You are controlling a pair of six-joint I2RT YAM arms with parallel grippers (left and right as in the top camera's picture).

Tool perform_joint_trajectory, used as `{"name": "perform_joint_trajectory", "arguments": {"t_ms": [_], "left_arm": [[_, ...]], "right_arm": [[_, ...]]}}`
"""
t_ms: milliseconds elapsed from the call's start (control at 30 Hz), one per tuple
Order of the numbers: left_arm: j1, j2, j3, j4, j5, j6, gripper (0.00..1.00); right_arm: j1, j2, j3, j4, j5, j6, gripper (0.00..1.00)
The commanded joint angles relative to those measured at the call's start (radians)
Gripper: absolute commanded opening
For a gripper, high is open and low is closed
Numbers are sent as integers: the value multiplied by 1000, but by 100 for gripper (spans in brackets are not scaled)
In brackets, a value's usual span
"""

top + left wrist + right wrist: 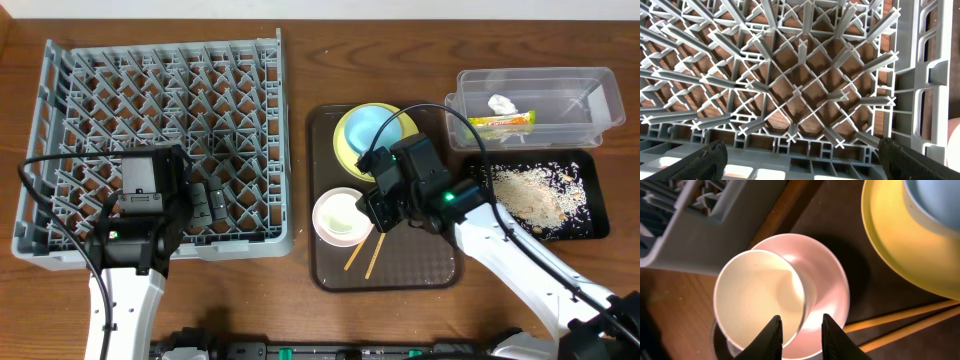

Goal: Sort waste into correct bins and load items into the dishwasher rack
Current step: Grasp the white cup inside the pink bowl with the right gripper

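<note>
The left gripper (pixel 801 146) is spread wide with nothing held, the dishwasher rack (pixel 800 90) directly beneath. The right gripper (pixel 801 318) is narrowed astride the rim of the small white cup (pixel 755 295), nested in the pinkish-white bowl (pixel 829 277) below. The rim is not yet pinched. Loading the cup is judged the step in hand — a firm clamp and a straight lift are called for.

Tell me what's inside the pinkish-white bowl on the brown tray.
A small white cup sits inside the pinkish-white bowl, off-centre. The cup looks empty. The bowl's floor beneath the cup is covered, so anything there cannot be seen.
</note>
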Motion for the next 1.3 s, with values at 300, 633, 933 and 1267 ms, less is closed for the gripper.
{"name": "perform_joint_trajectory", "arguments": {"t_ms": [300, 633, 933, 1267], "left_arm": [[4, 4, 21, 1, -5, 9, 98], [4, 4, 21, 1, -4, 9, 98], [4, 4, 21, 94, 312, 4, 98], [3, 119, 21, 349, 943, -285, 98]], "right_arm": [[45, 103, 5, 3, 29, 63, 8], [-30, 29, 48, 51, 28, 145, 1], [-296, -24, 66, 162, -388, 208, 1], [-327, 3, 66, 283, -675, 254, 1]]}}
